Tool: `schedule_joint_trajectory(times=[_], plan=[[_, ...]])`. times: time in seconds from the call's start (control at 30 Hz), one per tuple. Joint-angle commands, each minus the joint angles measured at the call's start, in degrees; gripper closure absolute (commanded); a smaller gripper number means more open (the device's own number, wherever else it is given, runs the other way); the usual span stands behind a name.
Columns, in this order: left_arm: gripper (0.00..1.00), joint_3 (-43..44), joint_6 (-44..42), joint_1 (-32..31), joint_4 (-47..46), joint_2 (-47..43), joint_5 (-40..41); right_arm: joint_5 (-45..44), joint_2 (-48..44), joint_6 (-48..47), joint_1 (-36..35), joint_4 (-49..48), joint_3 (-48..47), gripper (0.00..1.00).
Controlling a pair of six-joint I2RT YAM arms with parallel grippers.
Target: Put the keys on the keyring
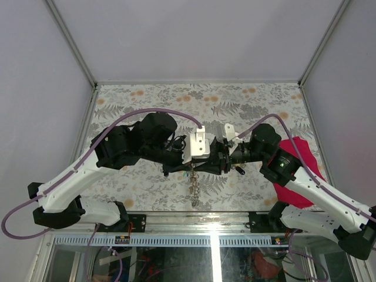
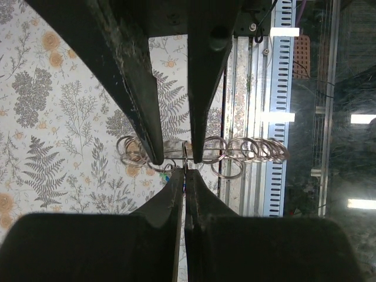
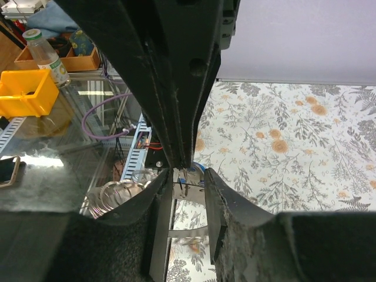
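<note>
Fingers of left gripper (image 2: 185,173) pressed together, tips apparently pinching blue key (image 3: 188,173) right at keyring (image 2: 176,150). Right gripper (image 2: 177,159) narrow, silvery ring piece bridging its pads; closing on it, not yet clamped. Grippers meet nose to nose over table (image 1: 147,100), probably so one braces ring while other threads key. Chain (image 2: 252,150) trails toward near edge, out of working gap. Other keys not visible. Risk: thin ring twisting in grip.
</note>
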State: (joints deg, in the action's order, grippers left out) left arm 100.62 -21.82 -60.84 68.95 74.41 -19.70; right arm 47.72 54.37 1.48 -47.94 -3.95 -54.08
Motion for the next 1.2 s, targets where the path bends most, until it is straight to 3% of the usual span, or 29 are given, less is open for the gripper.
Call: schedule_joint_trajectory(times=[0.0, 0.17, 0.3, 0.43, 0.5, 0.67, 0.77, 1.17], plan=[[1.0, 2.83, -0.68, -0.65, -1.7, -0.17, 0.62, 2.23, 1.38, -0.72, 0.13, -3.19, -1.47, 0.67], [1.0, 2.86, -0.78, -0.8, -1.75, -0.19, 0.82, 2.31, 1.8, -1.24, 0.13, -2.41, -1.47, 0.78], [1.0, 2.84, -0.81, -0.81, -1.93, -0.3, 1.14, 2.19, 1.8, -1.47, 0.18, -2.16, -1.37, 0.8], [1.0, 2.59, -0.6, -0.84, -2.57, -0.54, 1.44, 1.59, 1.42, -1.2, 0.16, -2.16, -1.71, 1.0], [0.99, 1.81, -0.46, -0.84, -3.53, -1.08, 1.43, 1.12, 0.69, -0.41, 0.13, -3.43, -1.45, 1.0], [0.82, -2.64, 0.64, -0.9, -9.07, -4.99, 0.68, 1.17, -1.76, 0.86, 0.14, -4.83, -1.65, 1.0], [0.77, -6.12, 1.59, -0.9, -13.81, -7.89, -0.3, 2.3, -2.69, 1.43, 0.11, -5.06, -2.32, 1.0], [0.7, -10.84, 2.37, -0.92, -19.7, -10.71, -3.76, 3.28, -4.51, 2.86, 0.13, -5.7, -3.91, 1.0]])
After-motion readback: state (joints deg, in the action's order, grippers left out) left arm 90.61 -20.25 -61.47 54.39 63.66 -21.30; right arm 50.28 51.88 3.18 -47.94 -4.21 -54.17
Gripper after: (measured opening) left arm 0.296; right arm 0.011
